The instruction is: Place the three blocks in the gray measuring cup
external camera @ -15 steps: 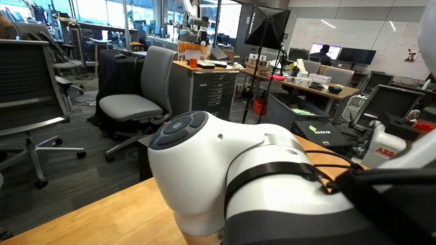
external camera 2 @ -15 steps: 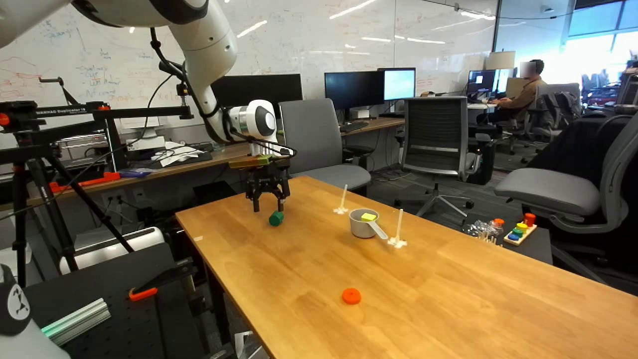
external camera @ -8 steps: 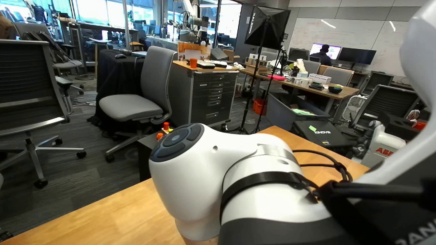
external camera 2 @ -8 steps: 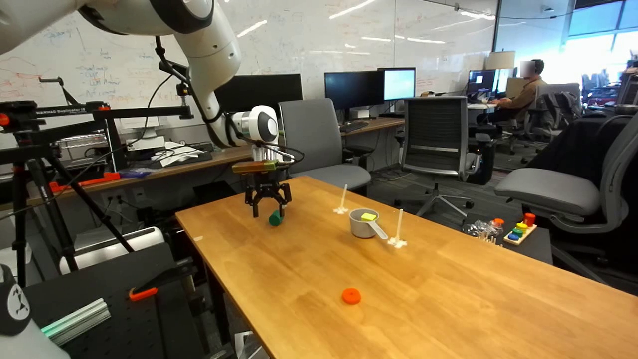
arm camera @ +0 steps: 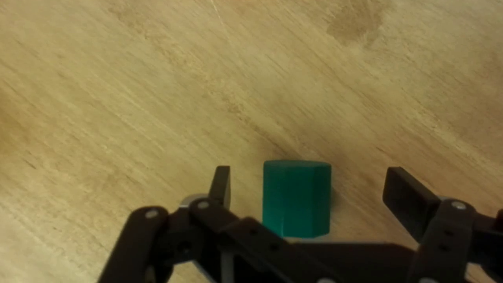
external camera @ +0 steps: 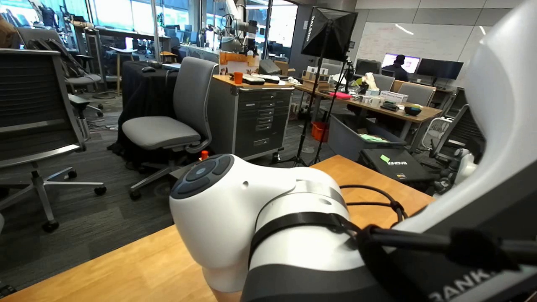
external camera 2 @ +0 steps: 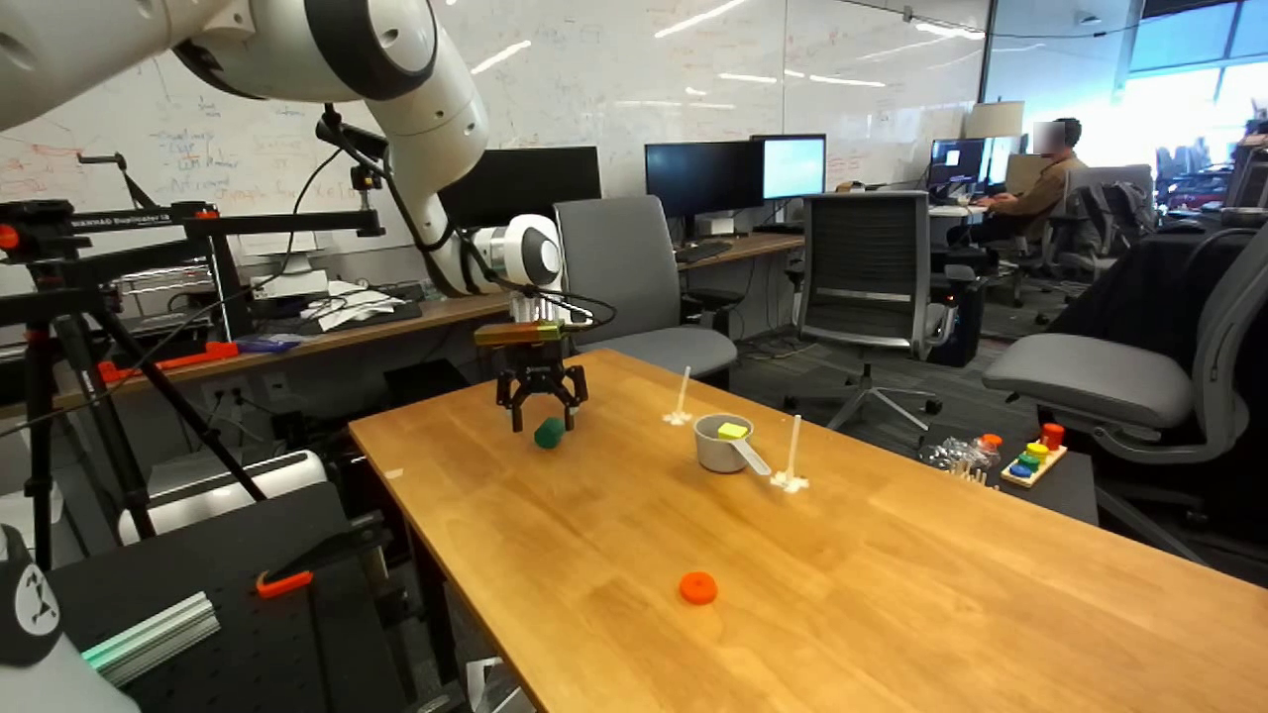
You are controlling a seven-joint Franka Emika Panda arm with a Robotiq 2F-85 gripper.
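A green faceted block [external camera 2: 548,433] lies on the wooden table in an exterior view. My gripper [external camera 2: 543,426] is open just above it, fingers pointing down. In the wrist view, the green block [arm camera: 296,200] sits between the spread fingers of the gripper [arm camera: 307,186], touching neither, nearer the left one. The gray measuring cup [external camera 2: 715,457] stands upright with its pale handle towards the lower right. A yellow-green block [external camera 2: 731,432] is in the cup. A flat, round orange block [external camera 2: 698,588] lies on the nearer part of the table. No red cube shows on the table.
Two thin upright pegs on whitish bases stand beside the cup, one behind [external camera 2: 682,396] and one to its right [external camera 2: 792,456]. A side table holds a board of coloured pieces [external camera 2: 1034,463]. The arm [external camera: 235,218] hides much of the table in an exterior view.
My gripper has moved lower and then to the right in an exterior view, so its fingers now appear on either side of the green block. The blocks and cup have not moved.
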